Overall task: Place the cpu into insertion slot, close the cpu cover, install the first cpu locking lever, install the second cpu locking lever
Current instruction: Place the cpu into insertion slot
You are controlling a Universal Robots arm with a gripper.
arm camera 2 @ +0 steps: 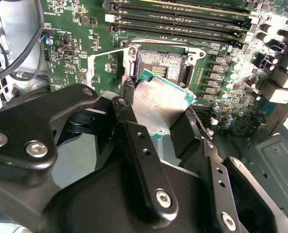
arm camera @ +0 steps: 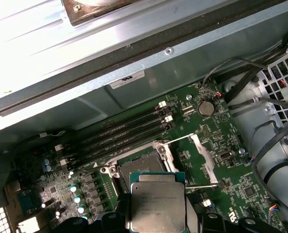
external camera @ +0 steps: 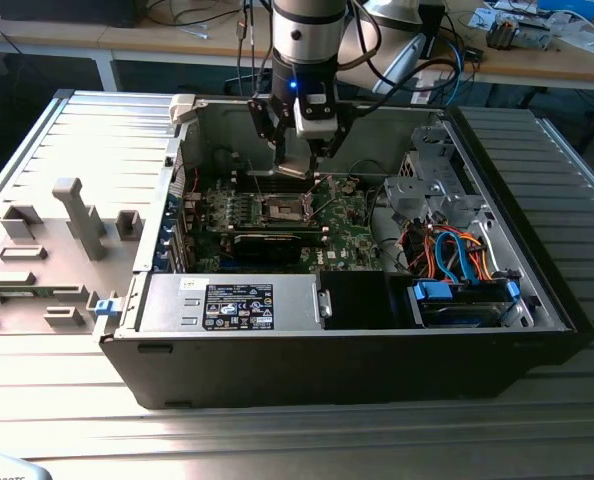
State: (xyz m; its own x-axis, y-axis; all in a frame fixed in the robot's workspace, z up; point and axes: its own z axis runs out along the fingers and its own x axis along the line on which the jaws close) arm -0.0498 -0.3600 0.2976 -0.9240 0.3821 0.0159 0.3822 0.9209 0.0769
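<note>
Pinching the cpu (arm camera 2: 158, 97) by two opposite edges between the black fingers (arm camera 2: 129, 87) of the gripper (arm camera 2: 161, 109), jaws pressed against the chip and not spread beyond it. Showing, in the first wrist view, a dull silver-grey lid with faint print on it, sitting on a green substrate with a narrow rim all round. Holding it tilted in the second wrist view, above the board and just beside the insertion slot (arm camera 2: 161, 63), not seated – the socket's dark centre lying bare inside its silvery rim. Seeing the cpu cover (arm camera: 202, 158) swung up and open at one side of the slot in the first wrist view. Passing on across the green motherboard to four long black memory slots (arm camera: 120, 131) and a coin cell (arm camera: 206, 108).

Looking wider in the exterior view: hanging the gripper (external camera: 302, 160) inside an open black computer case (external camera: 517, 330), near the slot (external camera: 282, 208). Lying at the case's front, a grey power supply (external camera: 167, 300) carrying a black-and-white label (external camera: 239, 305) – text too small to read. Bundling blue and orange cables (external camera: 457, 245) at the exterior view's right. Resting everything on a ribbed metal table (external camera: 77, 420), with grey fixtures (external camera: 77, 215) at the exterior view's left and cluttered wooden benches (external camera: 537, 65) behind.
</note>
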